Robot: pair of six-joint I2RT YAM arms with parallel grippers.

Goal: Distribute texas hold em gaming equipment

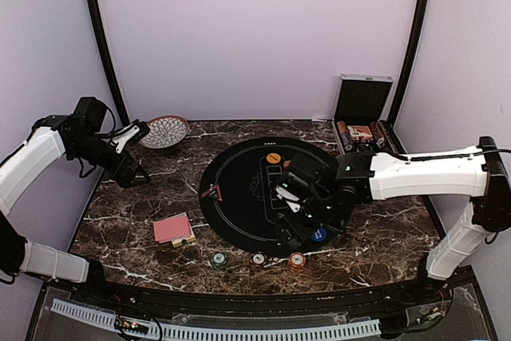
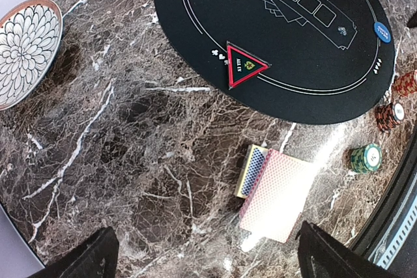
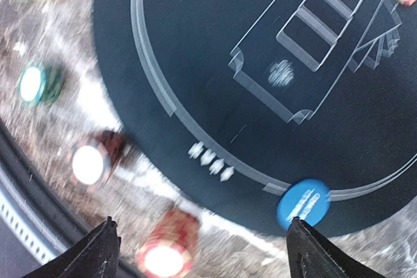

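Tabletop (image 1: 120,221) of dark marble, with round black mat (image 1: 239,173) at centre. Along near edge, just off mat, three short piles side by side: green chip stack (image 1: 218,260), white-topped chip stack (image 1: 259,259), red chip stack (image 1: 296,261). Single blue chip (image 1: 318,235) flat on mat's near right rim; single orange chip (image 1: 274,158) on mat toward far edge. Red-backed playing cards (image 1: 173,229) between mat and left edge, top ones askew on small deck. Red triangular marker (image 2: 245,64) on mat's left rim.

Right gripper (image 3: 202,226): hangs over mat's near right rim, jaws spread wide, grips nothing; blue chip just beside one finger; wrist view blurred. Left gripper (image 2: 207,226): hovers above left edge, jaws fully spread, empty.

Patterned bowl (image 1: 165,130) at far left corner. Silver case (image 1: 363,97) open at far right corner, spare chips (image 1: 345,135) racked inside.
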